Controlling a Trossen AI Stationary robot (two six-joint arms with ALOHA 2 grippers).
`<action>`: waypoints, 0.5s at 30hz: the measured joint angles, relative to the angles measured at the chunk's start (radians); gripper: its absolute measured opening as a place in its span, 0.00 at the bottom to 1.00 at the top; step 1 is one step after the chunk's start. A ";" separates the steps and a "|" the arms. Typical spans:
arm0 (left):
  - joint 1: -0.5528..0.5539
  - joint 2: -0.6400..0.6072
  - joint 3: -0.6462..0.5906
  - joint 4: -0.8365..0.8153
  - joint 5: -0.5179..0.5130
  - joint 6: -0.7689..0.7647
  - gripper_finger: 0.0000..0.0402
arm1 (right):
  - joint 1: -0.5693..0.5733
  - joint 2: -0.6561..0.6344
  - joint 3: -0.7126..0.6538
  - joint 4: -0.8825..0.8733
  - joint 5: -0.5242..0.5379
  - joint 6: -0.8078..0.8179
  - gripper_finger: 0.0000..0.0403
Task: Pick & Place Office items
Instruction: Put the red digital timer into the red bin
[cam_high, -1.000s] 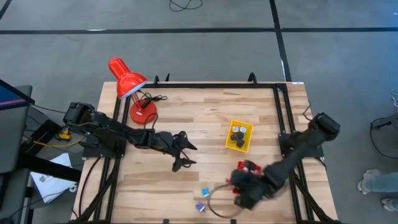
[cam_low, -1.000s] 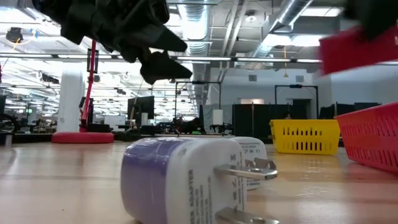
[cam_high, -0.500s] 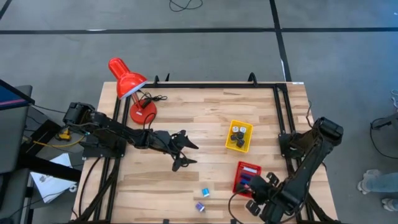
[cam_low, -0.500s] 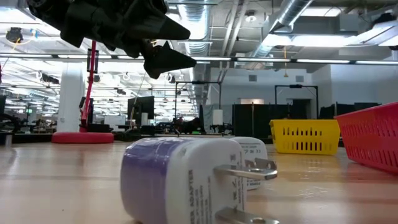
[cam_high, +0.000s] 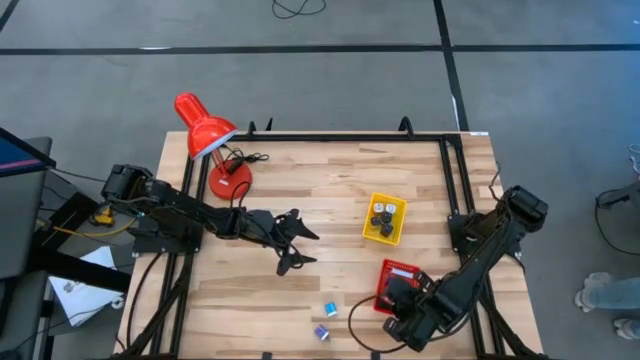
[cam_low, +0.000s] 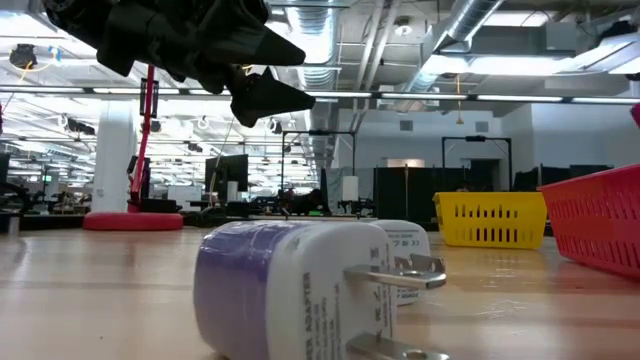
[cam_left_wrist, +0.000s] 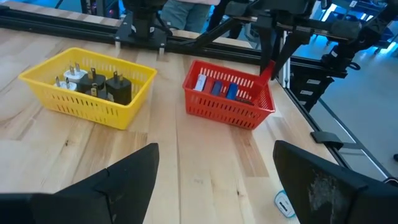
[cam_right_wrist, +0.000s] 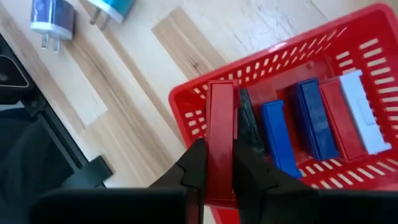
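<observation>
My right gripper (cam_right_wrist: 219, 163) is shut on a red bar (cam_right_wrist: 221, 118) over a corner of the red mesh basket (cam_high: 398, 285). The basket (cam_right_wrist: 186, 99) holds two blue bars (cam_right_wrist: 277, 134), a red bar and a light-blue one. Two plug adapters (cam_high: 328, 310) (cam_high: 321, 332) lie on the wood near the front edge, the purple-white one (cam_low: 290, 290) on its side. My left gripper (cam_high: 292, 246) hovers open above mid-table, left of the yellow tray (cam_high: 384, 218), with nothing between its fingers (cam_left_wrist: 124, 186). My right gripper pinches the red bar's two long faces (cam_right_wrist: 219, 163) between its two fingers at the bar's upper end. The fingers slant steeply down and lie along the bar. The bar sticks out past the fingertips, lifted clear, with its free end (cam_right_wrist: 221, 88) over the basket's rim.
The yellow tray (cam_left_wrist: 87, 84) holds black and white chargers. A red desk lamp (cam_high: 205, 135) stands at the far left corner. A black frame rail (cam_high: 350, 137) runs along the far and right edges. Bare wood lies between the two arms.
My right gripper has swung with the red bar toward the table's right and near edges, rolling its wrist, and now hangs over the red basket. The bar has left the low view's upper right. The basket and the adapters have stayed put.
</observation>
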 joint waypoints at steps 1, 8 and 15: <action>0.000 0.000 0.000 -0.001 0.000 0.000 0.77 | -0.002 0.000 -0.007 0.005 -0.001 0.000 0.10; 0.000 0.000 0.000 -0.019 0.000 0.000 0.77 | -0.002 0.001 -0.093 0.122 -0.031 -0.001 0.10; 0.000 0.000 0.000 -0.026 0.000 0.000 0.77 | -0.002 0.001 -0.142 0.153 -0.067 0.012 0.10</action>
